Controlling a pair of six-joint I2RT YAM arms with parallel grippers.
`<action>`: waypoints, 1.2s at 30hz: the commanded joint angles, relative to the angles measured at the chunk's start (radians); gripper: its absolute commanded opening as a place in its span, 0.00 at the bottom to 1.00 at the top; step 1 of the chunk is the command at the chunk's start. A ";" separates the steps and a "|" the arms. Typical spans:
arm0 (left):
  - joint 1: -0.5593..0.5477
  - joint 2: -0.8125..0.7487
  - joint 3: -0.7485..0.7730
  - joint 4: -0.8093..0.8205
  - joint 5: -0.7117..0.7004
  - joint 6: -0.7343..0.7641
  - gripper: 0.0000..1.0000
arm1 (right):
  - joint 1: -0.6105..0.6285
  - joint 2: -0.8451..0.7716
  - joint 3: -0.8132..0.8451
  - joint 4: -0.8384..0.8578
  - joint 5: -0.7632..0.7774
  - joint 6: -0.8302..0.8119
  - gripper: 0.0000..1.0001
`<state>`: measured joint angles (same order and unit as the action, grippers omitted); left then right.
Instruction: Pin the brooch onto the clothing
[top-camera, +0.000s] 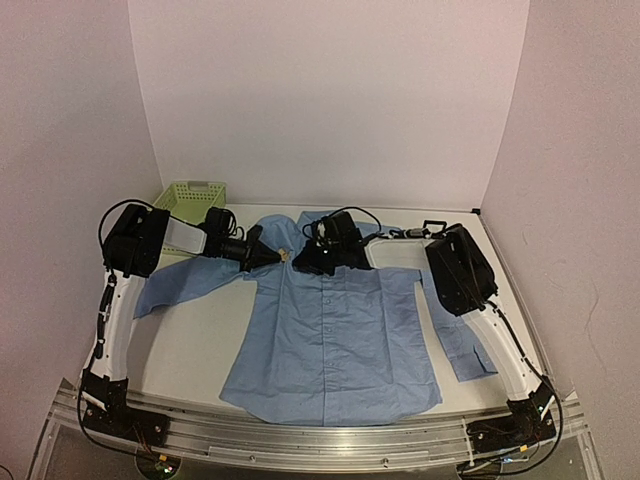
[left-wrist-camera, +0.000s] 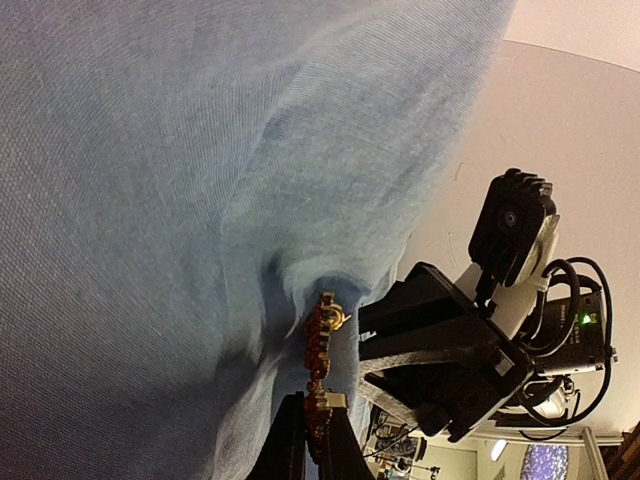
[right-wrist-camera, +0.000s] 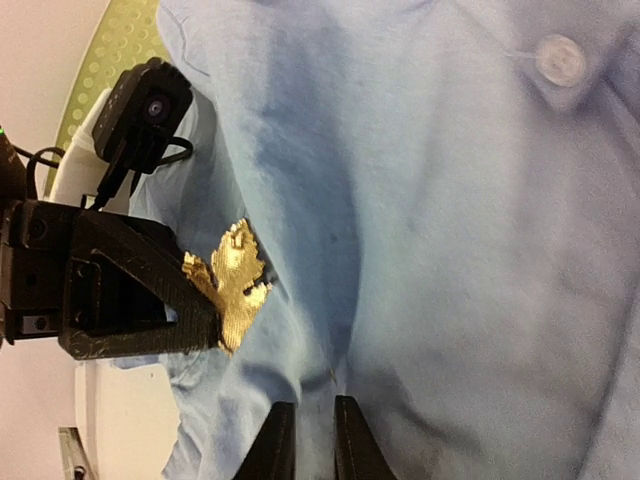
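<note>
The shirt (top-camera: 335, 340) lies flat on the table (top-camera: 190, 350), collar toward the far edge. The left claw (left-wrist-camera: 315, 405) is clamped on the brooch (right-wrist-camera: 235, 285), which rests against the cloth just below the collar, left of the button row. The right claw (right-wrist-camera: 312, 405) hangs just beside it over the shirt, fingers slightly apart. A green basket (top-camera: 190, 200) sits at the far left corner.

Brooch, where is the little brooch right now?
In the top view the brooch sits left of centre against the shirt near its collar, pinched by the left gripper.
</note>
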<state>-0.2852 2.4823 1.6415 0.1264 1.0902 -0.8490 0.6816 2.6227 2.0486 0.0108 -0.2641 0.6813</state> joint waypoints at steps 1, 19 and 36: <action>-0.002 0.005 -0.011 -0.119 -0.021 0.051 0.00 | -0.013 -0.157 -0.070 0.007 0.013 -0.024 0.19; 0.008 -0.016 -0.025 -0.144 0.054 0.120 0.00 | -0.078 -0.051 0.044 0.043 -0.140 0.336 0.33; 0.007 -0.011 0.035 -0.324 0.014 0.281 0.00 | -0.056 0.113 0.154 0.140 -0.184 0.334 0.22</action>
<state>-0.2806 2.4699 1.6720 -0.1091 1.1441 -0.6093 0.6088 2.6927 2.1405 0.0948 -0.4198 0.9988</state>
